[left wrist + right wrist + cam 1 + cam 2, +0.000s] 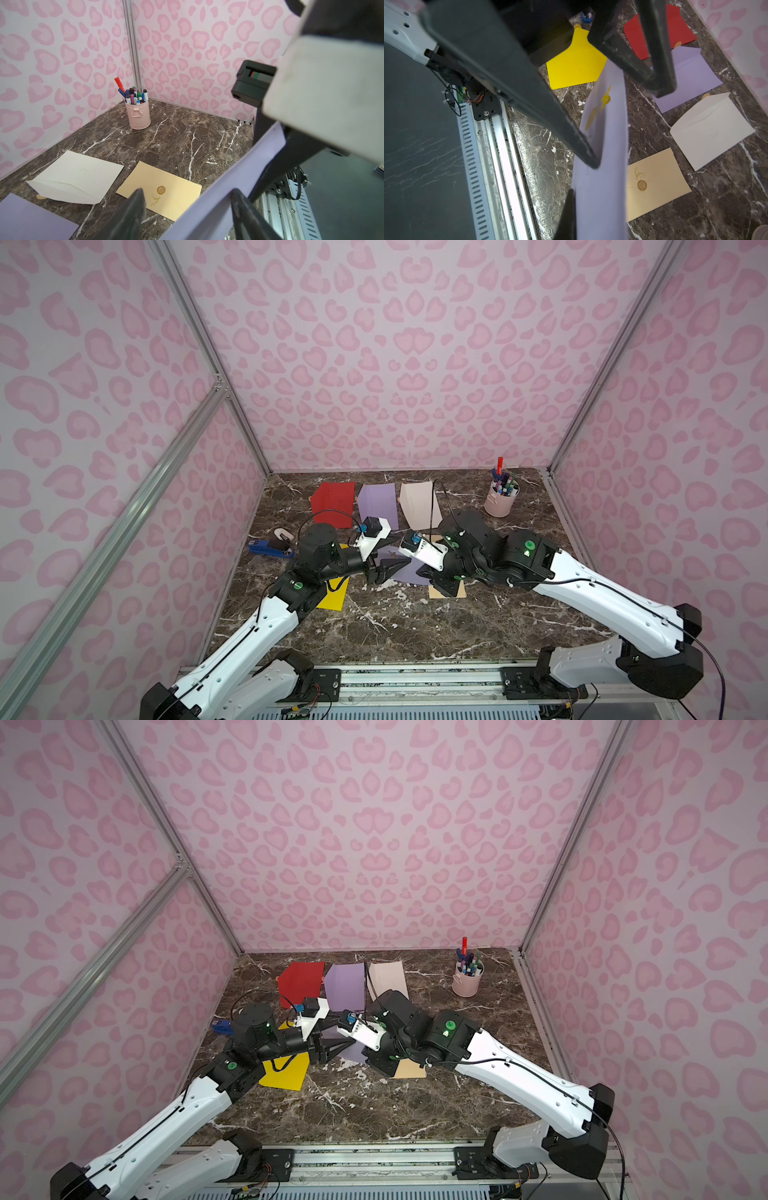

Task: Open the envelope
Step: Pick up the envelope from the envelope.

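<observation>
Lavender envelope (239, 166) is hanging edge-up over the worktop (176, 135). The right end effector (583, 178) is pinching one end (jaws fully shut), and the left end effector (187, 199) is gaping around the seal end, long axis running between them.

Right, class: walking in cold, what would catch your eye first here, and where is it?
The pink leopard-print walls all around strike first. Mid-table, two white-and-black robot arms meet at a lilac paper envelope raised off the dark marble tabletop. A red paper envelope lies at the back, a yellow envelope on the left, and a pink metal pot of pens stands far right.
</observation>
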Robot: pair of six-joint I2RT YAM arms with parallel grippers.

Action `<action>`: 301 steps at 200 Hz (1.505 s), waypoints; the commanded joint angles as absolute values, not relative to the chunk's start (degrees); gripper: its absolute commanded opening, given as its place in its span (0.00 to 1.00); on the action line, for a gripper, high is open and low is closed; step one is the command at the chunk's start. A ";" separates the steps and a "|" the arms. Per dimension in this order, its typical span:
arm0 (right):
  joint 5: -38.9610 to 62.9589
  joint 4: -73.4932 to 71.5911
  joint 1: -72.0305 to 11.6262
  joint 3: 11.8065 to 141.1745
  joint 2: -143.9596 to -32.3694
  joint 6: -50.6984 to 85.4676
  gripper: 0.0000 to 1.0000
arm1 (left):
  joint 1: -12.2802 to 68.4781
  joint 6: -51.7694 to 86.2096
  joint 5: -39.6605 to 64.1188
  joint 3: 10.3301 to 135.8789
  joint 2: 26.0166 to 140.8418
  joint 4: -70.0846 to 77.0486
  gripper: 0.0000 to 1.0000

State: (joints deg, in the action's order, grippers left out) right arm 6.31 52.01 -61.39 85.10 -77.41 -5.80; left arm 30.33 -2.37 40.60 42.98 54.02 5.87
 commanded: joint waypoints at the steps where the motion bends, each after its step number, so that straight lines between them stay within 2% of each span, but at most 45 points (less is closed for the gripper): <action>1: 5.52 52.23 -61.55 86.27 -77.61 -6.39 0.00 | 30.82 -2.99 42.96 42.98 54.24 6.95 0.43; 12: 5.37 52.38 -61.56 86.70 -77.78 -6.57 0.00 | 31.15 -2.99 44.12 43.06 54.71 7.01 0.33; 21: 4.58 52.51 -61.59 86.90 -77.76 -6.46 0.00 | 31.45 -2.94 44.79 43.13 54.86 6.94 0.29; 76: 1.52 53.17 -61.53 88.83 -77.91 -6.63 0.00 | 33.70 -3.33 45.50 42.82 54.58 6.41 0.22; 121: -1.38 53.26 -61.57 89.98 -78.04 -6.94 0.00 | 35.68 -4.23 45.20 43.24 54.42 5.14 0.27; 130: -1.64 53.21 -61.59 90.17 -78.06 -7.01 0.00 | 35.79 -4.31 45.18 43.24 54.60 5.10 0.23; 149: -1.85 53.17 -61.59 90.52 -78.21 -7.10 0.00 | 35.95 -4.47 44.88 43.57 55.21 4.70 0.05; 183: -2.24 53.16 -61.53 90.49 -78.73 -7.03 0.00 | 35.99 -3.98 44.11 43.12 54.46 5.72 0.05; 196: -2.96 53.13 -61.58 90.70 -79.01 -6.88 0.11 | 35.95 -3.59 43.10 42.59 53.66 6.54 0.05; 211: -4.53 52.93 -61.53 91.26 -79.05 -6.40 0.34 | 35.95 -2.64 39.39 42.03 52.81 7.43 0.05; 232: -12.87 50.62 -61.07 92.01 -78.04 -3.66 0.51 | 35.58 -0.71 31.35 40.80 51.19 9.24 0.05; 242: -12.76 49.12 -58.88 92.53 -76.95 -2.91 0.57 | 34.61 1.44 29.24 39.42 49.53 12.31 0.05; 273: -0.63 38.73 -50.43 89.65 -70.79 1.14 0.70 | 24.97 12.86 30.57 33.84 42.71 24.35 0.05; 301: 21.17 20.71 -42.39 77.41 -64.23 8.21 0.71 | 18.32 21.75 33.13 31.95 38.91 31.86 0.05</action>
